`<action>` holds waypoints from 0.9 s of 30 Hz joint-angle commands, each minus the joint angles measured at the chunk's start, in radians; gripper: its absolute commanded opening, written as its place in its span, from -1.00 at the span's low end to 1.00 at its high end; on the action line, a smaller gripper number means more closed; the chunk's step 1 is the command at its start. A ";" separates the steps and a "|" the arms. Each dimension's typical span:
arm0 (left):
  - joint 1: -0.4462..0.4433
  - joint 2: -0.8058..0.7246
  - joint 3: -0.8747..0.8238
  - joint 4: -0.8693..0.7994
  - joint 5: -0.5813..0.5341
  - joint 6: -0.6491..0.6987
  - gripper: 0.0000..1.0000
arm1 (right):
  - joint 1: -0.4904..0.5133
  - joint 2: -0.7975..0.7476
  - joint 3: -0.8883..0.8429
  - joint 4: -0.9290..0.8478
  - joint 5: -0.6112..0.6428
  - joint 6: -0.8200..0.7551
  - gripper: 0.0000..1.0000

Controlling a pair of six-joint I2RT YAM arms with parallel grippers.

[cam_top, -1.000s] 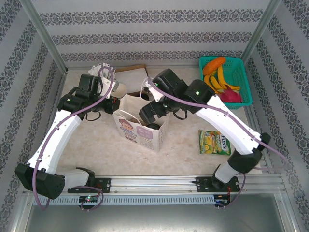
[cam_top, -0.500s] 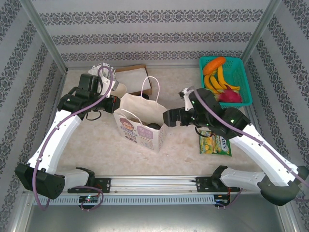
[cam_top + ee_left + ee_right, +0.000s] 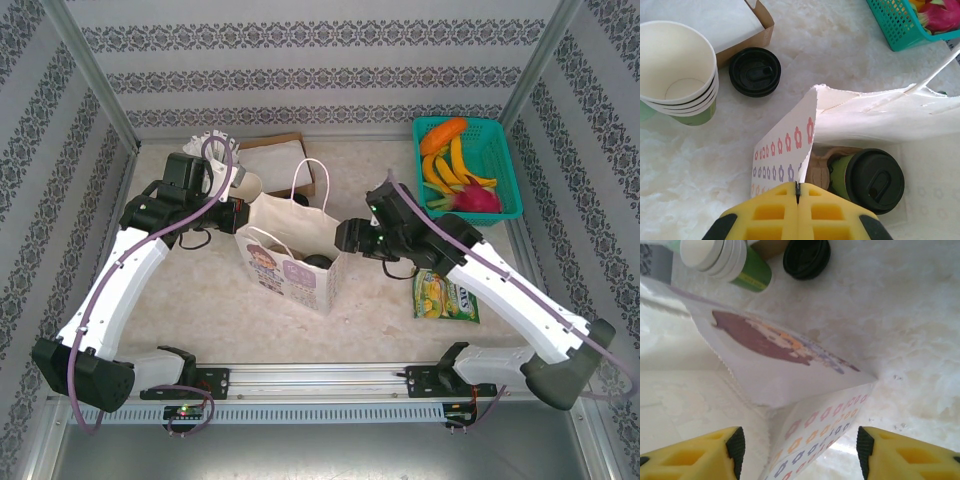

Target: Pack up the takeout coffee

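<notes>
Takeout coffee inside paper bag, top up, close to bag's patterned wall. Left gripper jaws pinched tight on bag's top edge. Right gripper jaws apart, holding nothing, bag corner in front. Loose lid and stacked cups on tabletop

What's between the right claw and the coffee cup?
The bag: its paper wall. In the top view, the right gripper is outside the bag and the coffee stands inside.

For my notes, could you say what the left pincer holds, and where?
The left pincer pinches the paper bag by its top edge.
</notes>
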 commanded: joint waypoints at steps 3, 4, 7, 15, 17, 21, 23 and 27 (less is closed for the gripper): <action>-0.009 -0.021 0.004 -0.007 0.000 -0.033 -1.00 | 0.011 0.048 0.065 -0.033 -0.066 -0.041 -0.28; -0.009 -0.023 0.004 -0.006 0.004 -0.042 -1.00 | 0.008 0.058 0.080 -0.043 -0.066 -0.052 -0.36; -0.009 -0.024 0.004 -0.002 0.064 -0.066 -0.95 | -0.008 0.101 0.154 -0.097 -0.058 -0.116 -0.63; -0.009 -0.050 0.018 0.000 0.099 -0.078 -0.13 | -0.106 0.210 0.281 -0.135 -0.077 -0.298 -0.82; -0.009 -0.071 0.011 0.019 0.128 -0.073 0.07 | -0.126 0.237 0.308 -0.139 -0.087 -0.324 -0.83; -0.001 -0.121 -0.004 0.067 0.038 -0.119 0.57 | -0.155 0.284 0.341 -0.123 -0.101 -0.350 -0.83; 0.007 -0.134 -0.005 0.091 -0.008 -0.154 0.73 | -0.168 0.311 0.361 -0.113 -0.120 -0.357 -0.83; 0.021 -0.132 0.013 0.097 -0.196 -0.243 0.95 | -0.174 0.364 0.417 -0.109 -0.115 -0.359 -0.77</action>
